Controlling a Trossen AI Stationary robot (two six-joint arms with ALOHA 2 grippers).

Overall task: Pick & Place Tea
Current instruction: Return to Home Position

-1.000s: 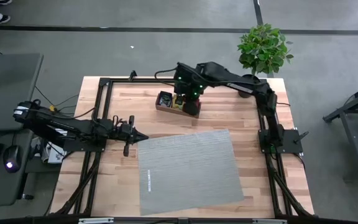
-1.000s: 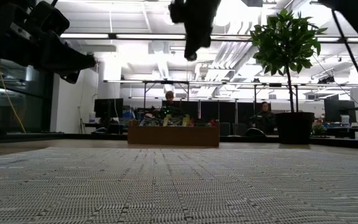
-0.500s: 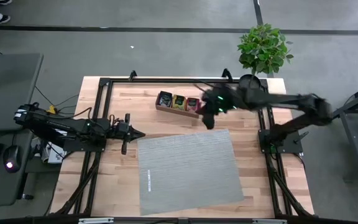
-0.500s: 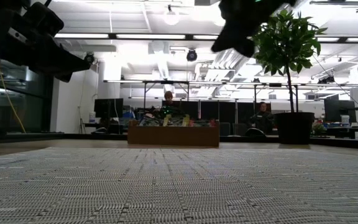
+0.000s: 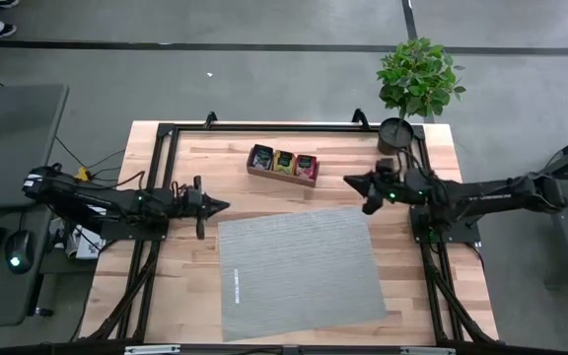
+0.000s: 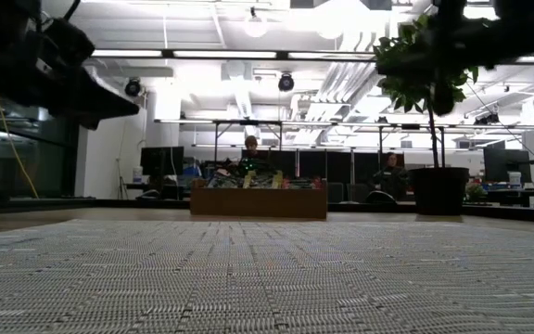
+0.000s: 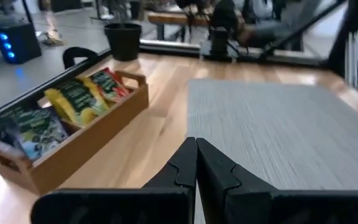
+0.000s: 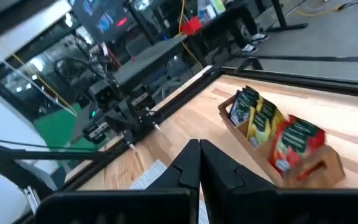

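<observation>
The tea sachets stand on edge in a brown wooden tray (image 5: 283, 164) at the table's far middle: black ones (image 7: 27, 129), yellow-green ones (image 7: 76, 99) and red-pink ones (image 8: 295, 144), each colour in its own compartment. My left gripper (image 5: 225, 205) is shut and empty, hovering level at the grey mat's far left corner. My right gripper (image 5: 348, 179) is shut and empty too, held level above the table just right of the tray. In each wrist view the two fingers (image 7: 196, 163) (image 8: 199, 163) meet with nothing between them.
A large grey mat (image 5: 302, 268) covers the table's near middle. A potted plant (image 5: 417, 81) stands at the far right corner. A black frame (image 5: 264, 127) runs around the table. A person sits in the room beyond the table (image 6: 251, 148).
My right gripper has swung from above the tray toward the table's right edge, tipping from pointing downward to level and rolling. The tray and sachets have stayed put. My left arm has shifted slightly toward the far edge.
</observation>
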